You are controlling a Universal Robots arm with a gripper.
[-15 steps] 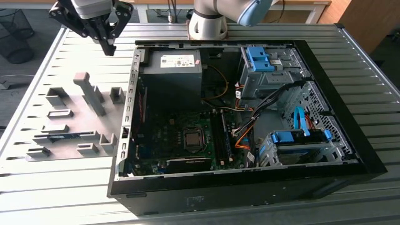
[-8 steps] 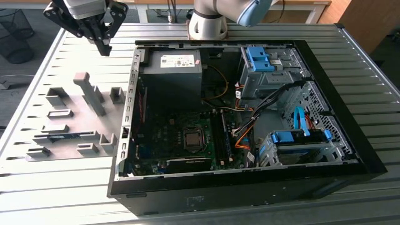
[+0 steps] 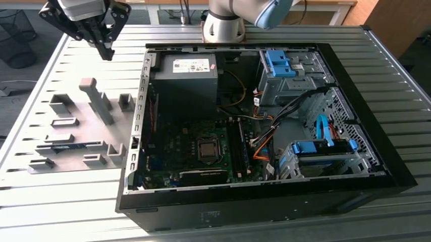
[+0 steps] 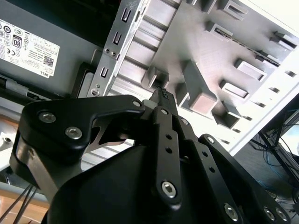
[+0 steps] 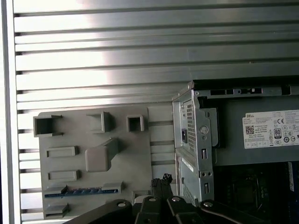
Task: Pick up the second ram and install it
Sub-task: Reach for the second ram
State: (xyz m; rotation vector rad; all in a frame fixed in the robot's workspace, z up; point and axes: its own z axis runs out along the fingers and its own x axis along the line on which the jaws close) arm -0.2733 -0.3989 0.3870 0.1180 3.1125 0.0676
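**Gripper being held high, ram waiting in its holder**

The gripper [image 3: 105,50] is being held above the slatted table [image 3: 60,201], past the far end of the grey holder plate [image 3: 91,133], with its fingers pressed together and nothing clamped between them. The second ram [image 3: 67,146] is being cradled by a holder at the near end of that plate, on the exterior view's left and well apart from the gripper. The open computer case [image 3: 269,201] is being shown on the exterior view's right.
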